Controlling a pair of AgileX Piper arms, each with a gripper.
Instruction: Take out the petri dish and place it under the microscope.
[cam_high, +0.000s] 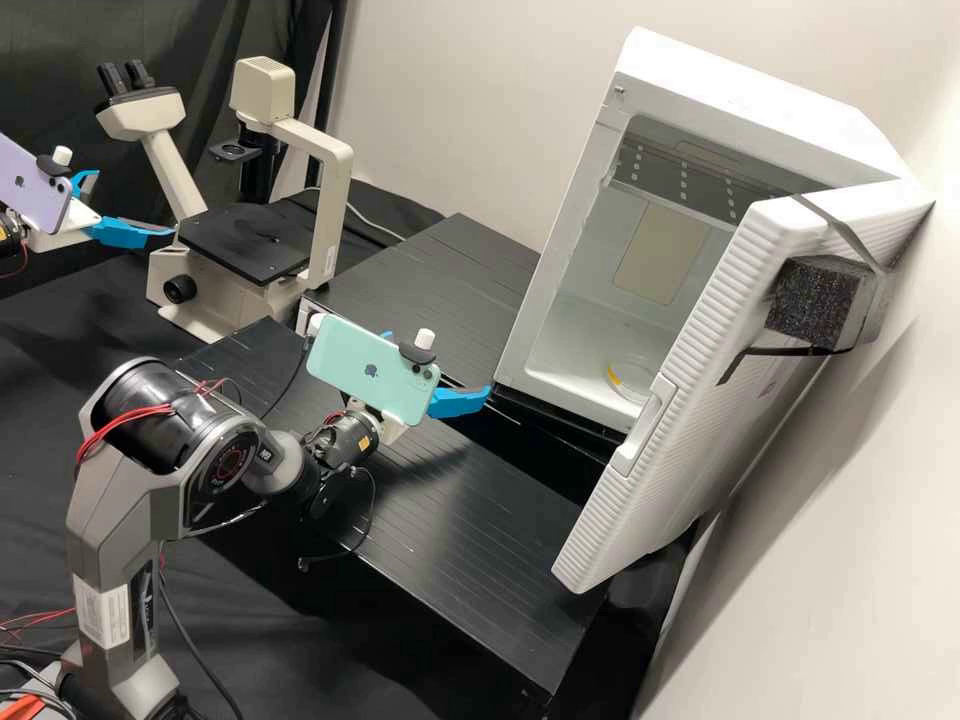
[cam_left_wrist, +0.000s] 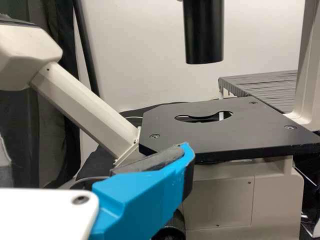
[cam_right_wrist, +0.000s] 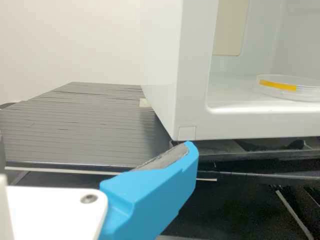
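Petri dish (cam_high: 630, 382) lies in white cabinet (cam_high: 750, 95); right fingers (cam_high: 458, 403) outside, apart.

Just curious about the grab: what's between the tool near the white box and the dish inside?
The box's front rim and floor, in the right wrist view.

Soft light is falling from above. In the high view, the pale wall (cam_high: 450, 110) is glowing toward twelve o'clock, the open door (cam_high: 690, 400) is casting a shadow toward four, and the black bench top (cam_high: 470, 550) is catching faint glare near six. In the right wrist view, deep shade is lying beneath the white cabinet (cam_right_wrist: 192, 100).
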